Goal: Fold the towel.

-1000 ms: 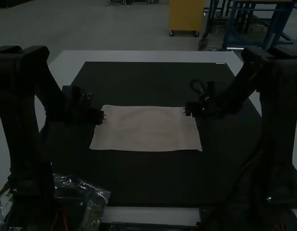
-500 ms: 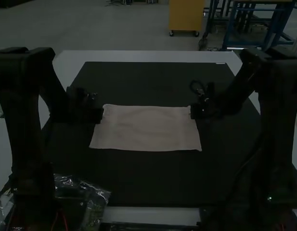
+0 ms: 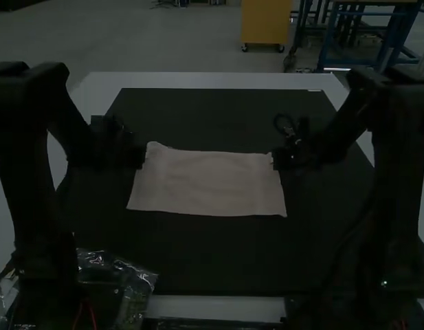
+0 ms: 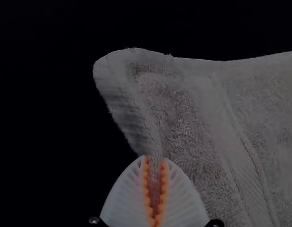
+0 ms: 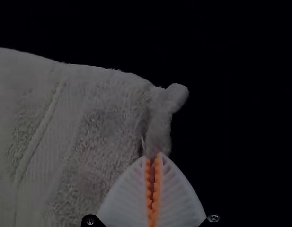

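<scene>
The pale towel (image 3: 209, 184) lies spread as a wide rectangle on the dark mat, its far left corner slightly raised. At that corner is my left gripper (image 3: 143, 159); at the far right corner is my right gripper (image 3: 274, 161). In the left wrist view, the left gripper (image 4: 155, 163) has a pinched fold of the towel (image 4: 183, 118) between its orange pads. In the right wrist view, the right gripper (image 5: 154, 158) is closed on the bunched edge of the towel (image 5: 98, 137) near its corner.
The dark mat (image 3: 212, 258) covers most of the white table (image 3: 212, 80). A clear plastic bag (image 3: 135, 292) with things in it lies at the near left, beside the left arm's base.
The left gripper has shut on the towel's far left corner and lifted it a little. The right gripper moved slightly rightward, then stayed at its corner, now shut.
</scene>
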You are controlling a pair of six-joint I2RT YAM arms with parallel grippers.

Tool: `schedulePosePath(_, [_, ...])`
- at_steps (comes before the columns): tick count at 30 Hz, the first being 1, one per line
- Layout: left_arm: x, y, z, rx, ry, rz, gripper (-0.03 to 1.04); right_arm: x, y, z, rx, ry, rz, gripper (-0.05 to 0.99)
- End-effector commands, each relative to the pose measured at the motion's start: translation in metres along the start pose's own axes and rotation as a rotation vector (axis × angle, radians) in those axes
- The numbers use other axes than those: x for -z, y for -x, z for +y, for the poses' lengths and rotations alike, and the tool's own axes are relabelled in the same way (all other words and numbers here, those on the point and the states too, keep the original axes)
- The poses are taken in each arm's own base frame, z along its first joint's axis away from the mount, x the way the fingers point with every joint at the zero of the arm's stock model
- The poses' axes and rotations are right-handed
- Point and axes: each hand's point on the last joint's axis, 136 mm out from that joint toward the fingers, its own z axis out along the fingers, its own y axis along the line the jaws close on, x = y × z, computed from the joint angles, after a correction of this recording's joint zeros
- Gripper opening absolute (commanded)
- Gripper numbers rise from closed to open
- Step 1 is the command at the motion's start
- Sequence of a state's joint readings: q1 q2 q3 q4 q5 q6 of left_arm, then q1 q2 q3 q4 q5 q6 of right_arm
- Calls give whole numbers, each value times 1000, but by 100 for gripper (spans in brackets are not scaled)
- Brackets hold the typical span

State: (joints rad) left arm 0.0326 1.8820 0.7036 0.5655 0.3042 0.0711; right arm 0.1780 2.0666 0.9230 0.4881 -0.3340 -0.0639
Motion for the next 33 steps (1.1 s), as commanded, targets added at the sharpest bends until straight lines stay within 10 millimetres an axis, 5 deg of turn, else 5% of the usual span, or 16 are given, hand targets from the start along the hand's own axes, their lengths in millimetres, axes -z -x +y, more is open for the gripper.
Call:
schedulePosePath(1, [7,14,-1,2,-17,-23,2,18,27,3,-12,27,-62,-2])
schedulePosePath(9, [26,7,-2,-19,-24,19,2,52,45,-1,-43,32,-112,-2])
schedulePosePath(19, [48,1,-4,-40,-26,79,2,75,25,-2,-85,46,-53,-2])
schedulePosePath(33, [90,4,-19,-86,-45,146,2,121,17,27,-74,99,11,-2])
